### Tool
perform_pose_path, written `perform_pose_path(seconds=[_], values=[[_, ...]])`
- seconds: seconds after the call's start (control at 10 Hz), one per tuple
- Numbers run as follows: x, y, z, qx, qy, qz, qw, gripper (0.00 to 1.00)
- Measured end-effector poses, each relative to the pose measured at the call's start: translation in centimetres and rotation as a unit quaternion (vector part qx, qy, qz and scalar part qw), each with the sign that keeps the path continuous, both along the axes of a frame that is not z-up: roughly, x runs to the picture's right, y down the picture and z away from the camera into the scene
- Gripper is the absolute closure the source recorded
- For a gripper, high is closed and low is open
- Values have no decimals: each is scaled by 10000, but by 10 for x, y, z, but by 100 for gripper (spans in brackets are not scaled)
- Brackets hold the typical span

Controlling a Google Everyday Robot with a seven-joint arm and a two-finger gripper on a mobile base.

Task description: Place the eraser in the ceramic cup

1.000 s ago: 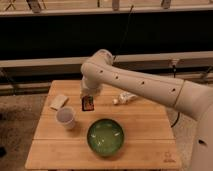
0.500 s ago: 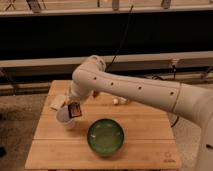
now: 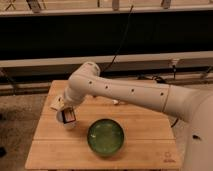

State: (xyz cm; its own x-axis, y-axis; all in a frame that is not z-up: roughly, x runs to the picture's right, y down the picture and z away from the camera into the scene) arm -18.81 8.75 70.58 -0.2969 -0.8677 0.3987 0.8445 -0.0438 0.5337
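My gripper [image 3: 68, 111] hangs at the left of the wooden table [image 3: 150, 150], right over the ceramic cup [image 3: 64, 121]. It is opening around the eraser [image 3: 70, 116], a small dark block with a light marking. The eraser sits at the cup's mouth, at its right rim. The whitish cup stands left of the green bowl and is partly hidden by the gripper and the eraser. My white arm [image 3: 130, 95] reaches in from the right across the back of the table.
A glossy green bowl [image 3: 106, 136] stands at the table's front middle, right of the cup. A flat beige piece [image 3: 55, 103] lies just behind the cup. A small white thing [image 3: 116, 102] peeks out under the arm.
My gripper has carried the eraser from the back middle of the table leftward to the cup's mouth. The cup and bowl have not moved.
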Motion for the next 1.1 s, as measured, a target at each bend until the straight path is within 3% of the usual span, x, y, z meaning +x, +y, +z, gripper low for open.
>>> perform_pose_path(seconds=[0.3,0.5,1.1], values=[[-10,0,10,27,94,-212,9997,33],[-12,-2,16,47,162,-281,9995,21],[-10,-5,21,109,222,-365,9990,20]])
